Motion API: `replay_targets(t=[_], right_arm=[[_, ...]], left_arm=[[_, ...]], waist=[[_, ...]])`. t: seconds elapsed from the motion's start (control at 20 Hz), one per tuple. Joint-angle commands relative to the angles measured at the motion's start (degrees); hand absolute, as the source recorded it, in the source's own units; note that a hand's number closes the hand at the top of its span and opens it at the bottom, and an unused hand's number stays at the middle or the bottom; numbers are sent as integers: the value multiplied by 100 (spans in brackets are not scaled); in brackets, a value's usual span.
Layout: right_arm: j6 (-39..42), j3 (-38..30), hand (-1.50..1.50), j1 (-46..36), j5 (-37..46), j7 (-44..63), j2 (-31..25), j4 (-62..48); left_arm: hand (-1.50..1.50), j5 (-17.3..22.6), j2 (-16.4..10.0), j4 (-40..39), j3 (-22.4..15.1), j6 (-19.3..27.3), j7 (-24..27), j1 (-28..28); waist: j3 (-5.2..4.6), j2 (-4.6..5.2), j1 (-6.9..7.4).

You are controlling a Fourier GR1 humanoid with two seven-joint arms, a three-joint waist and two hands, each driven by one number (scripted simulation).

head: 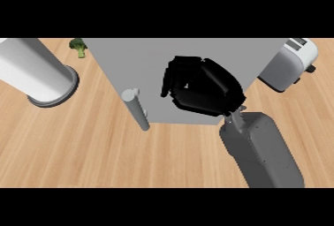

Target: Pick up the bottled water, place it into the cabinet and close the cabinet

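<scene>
My right hand (203,88) hangs over the grey cabinet (130,57), its forearm coming up from the lower right. The hand covers the middle of the cabinet's grey face. A grey bar handle (137,109) stands at the face's lower left corner, left of the hand and apart from it. No bottled water shows anywhere; whether the hand hides it I cannot tell. My left hand is out of view.
A broad white cylinder on a grey base (36,73) stands at the left on the wooden counter (98,154). A small broccoli (79,46) lies at the back left. A white toaster (291,64) sits right of the cabinet.
</scene>
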State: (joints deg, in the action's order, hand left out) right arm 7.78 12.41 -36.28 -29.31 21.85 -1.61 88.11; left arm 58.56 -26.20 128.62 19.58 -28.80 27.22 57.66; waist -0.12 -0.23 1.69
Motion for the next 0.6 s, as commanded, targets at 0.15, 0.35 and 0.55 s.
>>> replay_targets(t=[0.15, 0.35, 0.55], right_arm=[[530, -646, 150, -976, -97, -189, -178, -1229], [515, -491, 150, -984, 254, -506, 6, -1600], [685, -638, 150, -1216, 21, -471, 81, -1856]], left_arm=[[-150, 137, 242, 66, 320, -302, -268, 113], [-150, 255, 185, -213, 416, -279, -371, -177], [-150, 294, 186, -328, 362, -490, -469, -279]], waist=[[13, 39, -1], [11, 55, -27], [8, 57, 8]])
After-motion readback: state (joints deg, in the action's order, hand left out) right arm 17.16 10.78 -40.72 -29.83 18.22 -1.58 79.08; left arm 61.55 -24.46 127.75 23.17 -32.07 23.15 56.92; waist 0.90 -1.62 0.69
